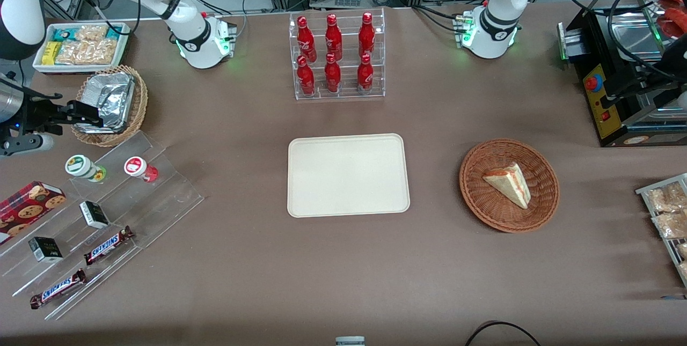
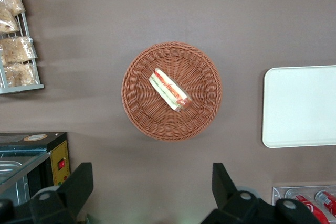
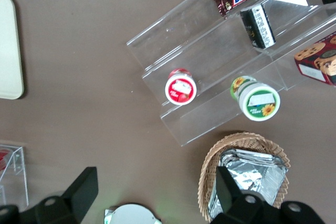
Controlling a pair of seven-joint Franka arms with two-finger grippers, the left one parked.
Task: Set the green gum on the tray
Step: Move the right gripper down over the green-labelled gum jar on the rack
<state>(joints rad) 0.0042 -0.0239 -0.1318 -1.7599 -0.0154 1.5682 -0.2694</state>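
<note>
Nearest the front camera, two Snickers bars point(image 1: 109, 245) lie on the lowest steps of the clear acrylic stepped stand point(image 1: 161, 196), toward the working arm's end of the desk point(image 1: 343, 281). One step farther up sit two small dark boxes point(image 1: 94, 214), with a red cookie box point(image 1: 29, 204) beside the stand. On the top step, there's the green gum point(image 1: 85, 168), upright, white lid with its green-and-yellow label facing up, and just beside it, not touching, the red gum bottle point(image 1: 140, 168).

Mid-desk, the cream tray point(image 1: 348, 175) lies flat and well apart from the green gum. Toward the parked arm's end, a wicker basket point(image 1: 542, 212) holds a sandwich wedge point(image 1: 507, 184).

Now the end effector point(image 1: 86, 114): it hangs above the foil-filled wicker basket point(image 1: 140, 100), a little farther from the front camera than the green gum, fingers point(image 3: 79, 192) spread wide and grasping nothing.

Farther still, a white bin of snack packets point(image 1: 80, 45) and a clear rack of six red cola bottles point(image 1: 335, 56).
</note>
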